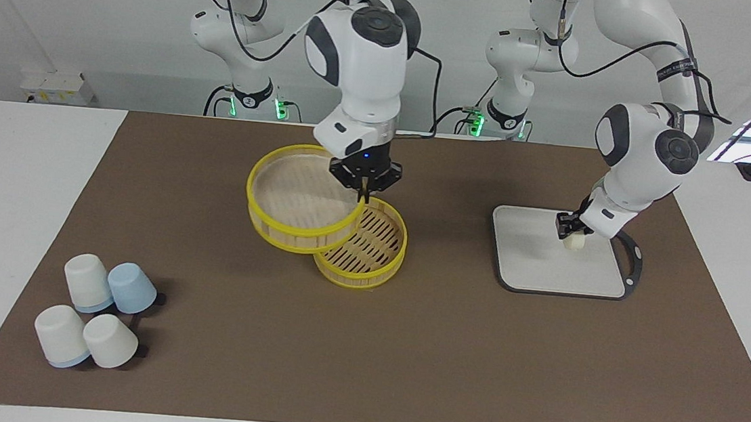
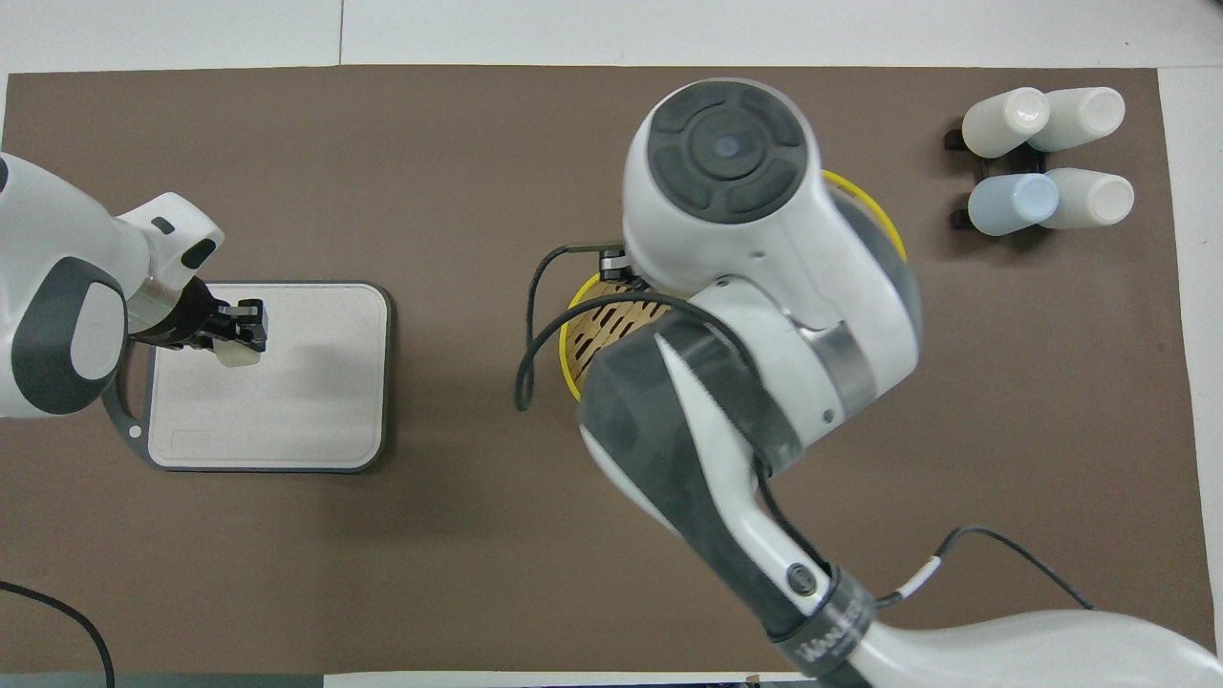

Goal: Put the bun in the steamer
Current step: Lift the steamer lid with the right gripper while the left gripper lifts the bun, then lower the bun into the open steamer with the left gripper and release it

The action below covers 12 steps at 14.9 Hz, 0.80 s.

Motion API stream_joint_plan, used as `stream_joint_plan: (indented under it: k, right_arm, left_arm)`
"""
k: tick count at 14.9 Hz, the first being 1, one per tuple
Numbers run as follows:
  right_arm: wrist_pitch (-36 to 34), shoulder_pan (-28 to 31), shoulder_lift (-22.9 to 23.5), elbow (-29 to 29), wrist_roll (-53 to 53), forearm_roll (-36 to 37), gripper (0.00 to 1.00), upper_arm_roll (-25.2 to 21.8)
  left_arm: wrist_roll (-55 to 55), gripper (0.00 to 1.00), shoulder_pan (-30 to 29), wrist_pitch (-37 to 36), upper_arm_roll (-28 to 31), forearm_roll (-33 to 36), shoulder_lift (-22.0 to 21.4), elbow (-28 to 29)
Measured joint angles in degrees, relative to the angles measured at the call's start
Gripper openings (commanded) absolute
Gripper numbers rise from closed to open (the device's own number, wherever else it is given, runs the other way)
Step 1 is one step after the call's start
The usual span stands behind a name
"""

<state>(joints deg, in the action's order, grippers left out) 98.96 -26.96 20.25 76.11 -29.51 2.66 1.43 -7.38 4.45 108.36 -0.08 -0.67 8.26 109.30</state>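
Over the grey board (image 1: 548,260) at the left arm's end of the worktop (image 1: 403,363), the left pincer (image 1: 575,234) is clamped on the cream-white bun (image 1: 574,242), which is lifted clear of the board's surface. Near the worktop's middle, the right pincer (image 1: 364,190) grips the yellow rim of the steamer's top piece (image 1: 302,198), holding it tilted and partly over the steamer basket (image 1: 372,251). Four upturned cups (image 1: 94,319) cluster at the right arm's end.
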Motion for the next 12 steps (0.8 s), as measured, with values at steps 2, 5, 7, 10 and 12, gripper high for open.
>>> stream_joint_plan:
  k: [2,5,7,10,12]
  right_arm:
    - [-0.26,3.84,-0.31,0.20,6.15,-0.22,0.00,0.01]
    - [-0.51,6.71,-0.30,1.38,12.01,-3.42,0.00,0.02]
    - [-1.98,7.94,-0.30,1.63,13.85,-3.90,0.00,0.03]
    - [-3.44,9.72,-0.31,1.70,17.07,-3.92,0.00,0.05]
    - [-4.33,11.58,-0.32,1.81,20.73,-3.93,0.00,0.04]
  left_arm:
    - [-6.23,0.44,3.66,-1.62,-0.22,-2.55,1.15,-3.09]
    - [-16.72,0.44,10.88,-2.22,-0.51,-5.33,2.93,-7.24]
    - [-23.93,0.45,16.04,-2.20,-0.57,-7.36,4.04,-9.31]
    - [-36.36,0.45,23.84,-2.23,-0.65,-7.73,8.78,-16.56]
    - [-43.21,0.45,29.14,-2.18,-0.62,-7.73,14.51,-22.69]
